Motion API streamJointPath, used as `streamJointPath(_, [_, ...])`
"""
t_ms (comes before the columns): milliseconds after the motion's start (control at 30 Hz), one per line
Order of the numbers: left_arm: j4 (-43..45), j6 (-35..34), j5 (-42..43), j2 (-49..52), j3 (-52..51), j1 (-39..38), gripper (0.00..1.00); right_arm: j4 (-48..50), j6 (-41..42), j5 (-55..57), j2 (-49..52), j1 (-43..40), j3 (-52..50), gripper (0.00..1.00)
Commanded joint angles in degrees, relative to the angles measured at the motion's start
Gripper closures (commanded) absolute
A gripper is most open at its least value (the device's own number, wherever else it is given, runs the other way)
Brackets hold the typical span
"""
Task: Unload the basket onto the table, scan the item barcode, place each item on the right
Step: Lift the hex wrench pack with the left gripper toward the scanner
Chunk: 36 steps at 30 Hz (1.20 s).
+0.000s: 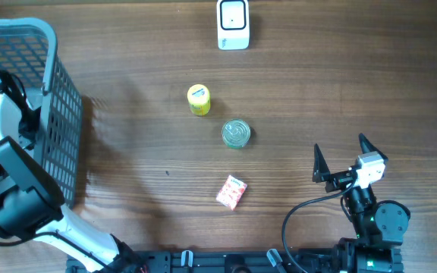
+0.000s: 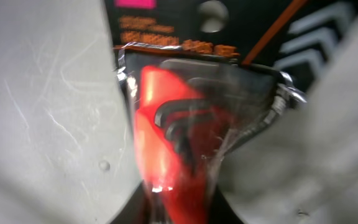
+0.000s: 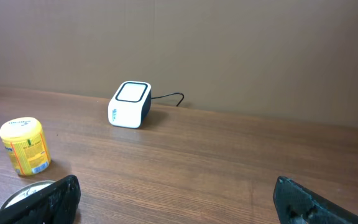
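1. Step in hand: pick-up of the item. The left gripper (image 2: pixel 178 149) is clenched on a clear plastic blister pack (image 2: pixel 191 106) holding a red-handled set of dark hex keys, its black fingers (image 2: pixel 55 124) pressing on both sides; the right gripper (image 1: pixel 341 144) rests released, jaws wide, at the table's near right.
2. Location: the overhead view hides the pack under the left arm, which reaches into the grey plastic mesh basket (image 1: pixel 21 30); the pack is judged to lie inside it.
3. Orientation: the long axis runs along the fingers; the printed card header points away from the wrist and the red holder toward it; no barcode is visible.
4. Next move: lift clear of the basket wall, carry the pack to the white box-shaped scanner (image 1: pixel 233 24) at the far edge, and turn the coded face toward its window.
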Motion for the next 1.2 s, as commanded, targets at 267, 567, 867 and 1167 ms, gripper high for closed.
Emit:
streamJointPath(267, [0.33,-6.27,0.33,1.05,0.59,-0.15,0.96,0.26,0.87,0.11,-0.26,-0.02,-0.07,0.0])
streamJointPath(567, [0.79,-12.09,27.98,0.04,5.49,-0.15,0.96,0.26,0.87,0.11,-0.26,-0.02,-0.07,0.0])
streamJointPath(867, [2.1,-19.74,37.59,-5.66,9.53,-0.02,0.96,0.26,0.87,0.11,-0.26,-0.02,-0.07,0.0])
streamJointPath(1167, [0.04,-21.73,34.36,-25.81,9.53,0.37,0.96,0.26,0.87,0.11,-0.26,-0.02,-0.07,0.0])
